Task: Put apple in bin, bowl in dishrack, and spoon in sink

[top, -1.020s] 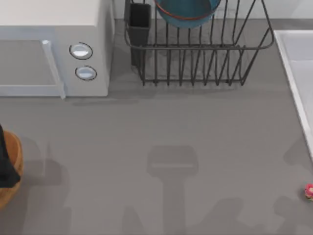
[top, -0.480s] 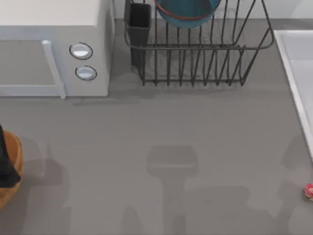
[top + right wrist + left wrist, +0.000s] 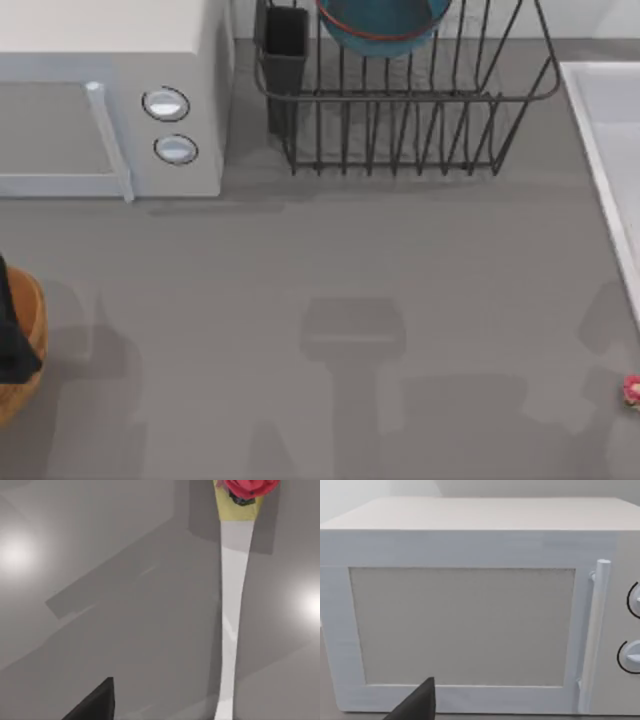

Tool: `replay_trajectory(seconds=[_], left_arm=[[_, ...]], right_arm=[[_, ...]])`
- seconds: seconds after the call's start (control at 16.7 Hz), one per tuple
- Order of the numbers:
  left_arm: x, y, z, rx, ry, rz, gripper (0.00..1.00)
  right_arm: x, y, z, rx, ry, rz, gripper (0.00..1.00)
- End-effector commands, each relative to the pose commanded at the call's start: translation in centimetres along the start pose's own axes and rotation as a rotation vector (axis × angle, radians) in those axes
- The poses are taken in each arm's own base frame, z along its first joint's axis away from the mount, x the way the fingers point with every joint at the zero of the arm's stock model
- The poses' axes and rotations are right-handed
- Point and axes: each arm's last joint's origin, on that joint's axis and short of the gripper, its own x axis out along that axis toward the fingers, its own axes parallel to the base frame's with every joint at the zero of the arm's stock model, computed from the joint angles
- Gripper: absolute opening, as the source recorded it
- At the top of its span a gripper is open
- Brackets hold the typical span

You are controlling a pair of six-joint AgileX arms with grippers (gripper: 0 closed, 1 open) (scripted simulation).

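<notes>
The top camera looks down at a slant on the grey worktop point(image 3: 330, 260), with the dishrack point(image 3: 400, 100) at 12 o'clock and the spoon point(image 3: 632, 390) toward 4 o'clock. The left wrist camera faces level and close onto the front of the white box point(image 3: 465, 625) with two knobs, shared with the top view at 10 o'clock. The right wrist camera looks steeply down, close over the spoon point(image 3: 235, 605).

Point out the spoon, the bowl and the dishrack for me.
spoon point(image 3: 632, 390): top view, pink end at the table's right edge.
bowl point(image 3: 380, 22): top view, blue wall above its rim.
dishrack point(image 3: 400, 97): top view, front rail.
</notes>
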Motion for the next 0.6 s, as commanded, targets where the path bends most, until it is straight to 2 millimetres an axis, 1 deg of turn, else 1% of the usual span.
replay_trajectory(seconds=[0.24,0.36,0.48,0.6], left_arm=[[0.0,0.0,0.0,0.0,0.0,0.0,1.0],[0.0,0.0,0.0,0.0,0.0,0.0,1.0],[0.0,0.0,0.0,0.0,0.0,0.0,1.0],[0.0,0.0,0.0,0.0,0.0,0.0,1.0]], right_arm=[[4.2,-0.5,0.3,-0.001,-0.012,-0.018,1.0],[6.2,-0.4,0.2,0.0,-0.014,-0.022,1.0],[7.7,-0.1,0.0,-0.001,-0.009,-0.013,1.0],[8.2,0.1,-0.1,-0.001,-0.005,-0.008,1.0]])
